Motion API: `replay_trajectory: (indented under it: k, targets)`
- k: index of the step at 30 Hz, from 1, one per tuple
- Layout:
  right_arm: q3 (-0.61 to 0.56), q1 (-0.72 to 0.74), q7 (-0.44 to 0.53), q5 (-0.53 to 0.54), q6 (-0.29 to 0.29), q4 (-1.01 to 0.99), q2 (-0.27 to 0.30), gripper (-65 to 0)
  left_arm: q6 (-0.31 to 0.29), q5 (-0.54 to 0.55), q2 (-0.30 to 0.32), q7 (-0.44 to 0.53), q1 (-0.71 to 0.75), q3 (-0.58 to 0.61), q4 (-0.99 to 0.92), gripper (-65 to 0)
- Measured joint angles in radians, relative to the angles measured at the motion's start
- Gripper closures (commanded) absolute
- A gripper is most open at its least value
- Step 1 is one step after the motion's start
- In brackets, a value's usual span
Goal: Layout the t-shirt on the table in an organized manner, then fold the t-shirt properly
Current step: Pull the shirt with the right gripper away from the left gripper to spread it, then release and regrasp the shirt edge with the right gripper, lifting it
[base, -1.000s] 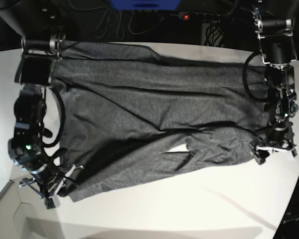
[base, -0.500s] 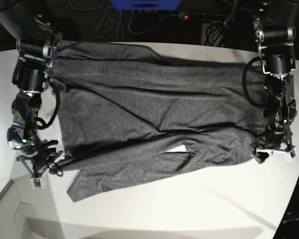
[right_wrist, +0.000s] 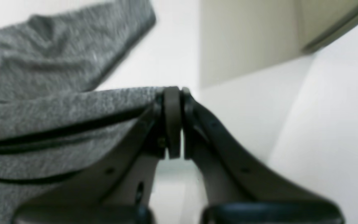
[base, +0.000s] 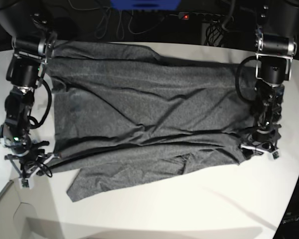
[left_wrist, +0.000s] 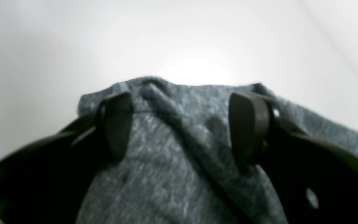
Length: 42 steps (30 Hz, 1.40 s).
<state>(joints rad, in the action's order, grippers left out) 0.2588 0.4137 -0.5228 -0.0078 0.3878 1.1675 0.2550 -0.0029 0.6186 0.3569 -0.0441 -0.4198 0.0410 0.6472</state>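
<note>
T-shirt (base: 144,119) hem blurs between the parted left gripper (left_wrist: 182,124) fingers.

T-shirt (base: 139,114): heathered dark grey knit, flecked with lighter grey; plain, no print. Table (base: 189,209): uniform white, glossy, with pale glare in the left wrist view. Left gripper (left_wrist: 182,127) and right gripper (right_wrist: 172,124): dark grey-brown fingers on black bodies. Arm housings in the base view: black.
</note>
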Motion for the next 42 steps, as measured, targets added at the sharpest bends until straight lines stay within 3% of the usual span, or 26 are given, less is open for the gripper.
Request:
replay_trajectory:
  k: [5, 10, 14, 18, 20, 23, 26, 28, 30, 33, 42]
  targets:
    - [0.0, -0.066, -0.087, -0.002, 0.0, 0.202, 0.005, -25.2, 0.0, 0.002, 0.001, 0.013, -0.064, 0.006, -0.008, -46.6]
    - [0.002, -0.218, -0.159, -0.007, -0.004, 0.476, -0.014, -32.8, 0.005, 0.012, 0.036, 0.008, -0.053, 0.006, 0.101, -46.3]
    - [-0.003, -0.367, -0.214, 0.012, 0.005, 0.671, -0.085, -25.4, 0.003, 0.003, 0.043, -0.053, -0.018, 0.005, 0.248, -46.2]
    - [-0.002, -0.523, -0.245, -0.002, 0.088, 0.755, -0.258, -2.4, -0.002, 0.0, 0.038, -0.131, 0.014, 0.019, 0.285, -44.4]
    - [-0.006, -0.565, -0.248, 0.006, 0.112, 0.764, -0.308, 0.0, 0.0, 0.002, 0.038, -0.135, 0.018, 0.023, 0.253, -38.2]
    - [-0.034, -0.625, -0.238, 0.001, 0.109, 0.764, -0.337, -0.2, -0.001, -0.032, 0.044, -0.121, 0.012, 0.059, 0.166, -22.1]
    - [-0.09, -0.691, -0.238, 0.001, 0.109, 0.76, -0.338, 0.0, 0.003, -0.085, 0.042, -0.13, 0.019, 0.066, 0.114, -5.6]
    - [-0.106, -0.706, -0.237, 0.006, 0.11, 0.729, -0.335, 0.0, 0.002, -0.124, 0.039, -0.125, 0.02, 0.066, 0.105, 0.0]
    - [-0.101, -0.689, -0.222, -0.001, 0.109, 0.653, -0.332, 0.0, -0.003, -0.146, 0.037, -0.119, 0.013, 0.066, 0.085, -1.3]
    - [-0.103, -0.645, -0.217, 0.004, 0.11, 0.533, -0.285, 0.0, -0.004, -0.159, 0.037, -0.114, 0.008, 0.065, 0.047, -2.8]
    - [-0.103, -0.423, -0.091, 0.048, 0.114, 0.25, -0.172, 0.0, -0.019, -0.159, 0.066, 0.084, 0.003, 0.061, -0.11, -2.8]
